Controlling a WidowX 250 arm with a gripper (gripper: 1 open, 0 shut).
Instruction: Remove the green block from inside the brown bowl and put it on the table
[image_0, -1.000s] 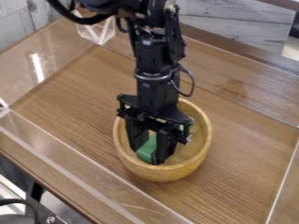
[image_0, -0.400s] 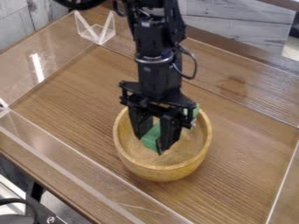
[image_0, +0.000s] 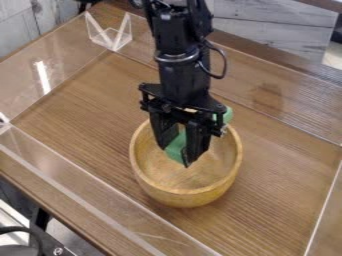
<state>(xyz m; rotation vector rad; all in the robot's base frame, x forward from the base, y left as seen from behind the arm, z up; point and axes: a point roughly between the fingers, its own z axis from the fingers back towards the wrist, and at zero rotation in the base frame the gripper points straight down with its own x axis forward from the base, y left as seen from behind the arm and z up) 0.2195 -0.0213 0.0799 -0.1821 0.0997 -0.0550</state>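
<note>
The brown bowl (image_0: 171, 187), round light wood with thick walls, sits on the table (image_0: 287, 130) near the front. My black gripper (image_0: 185, 150) points down into it from above and is shut on the green block (image_0: 178, 149), a small bright green bar that shows between and beside the dark fingers (image_0: 195, 148). The block hangs tilted, lifted off the bowl's floor, about level with the rim. Its upper end peeks out at the gripper's right side.
Clear acrylic walls (image_0: 54, 175) run along the table's front-left edge and the back. A clear acrylic stand (image_0: 107, 32) sits at the back left. Bare wood-grain tabletop lies to the right of and behind the bowl.
The gripper has risen with the green block, which was low inside the bowl and now hangs near rim height. The bowl has stayed put.
</note>
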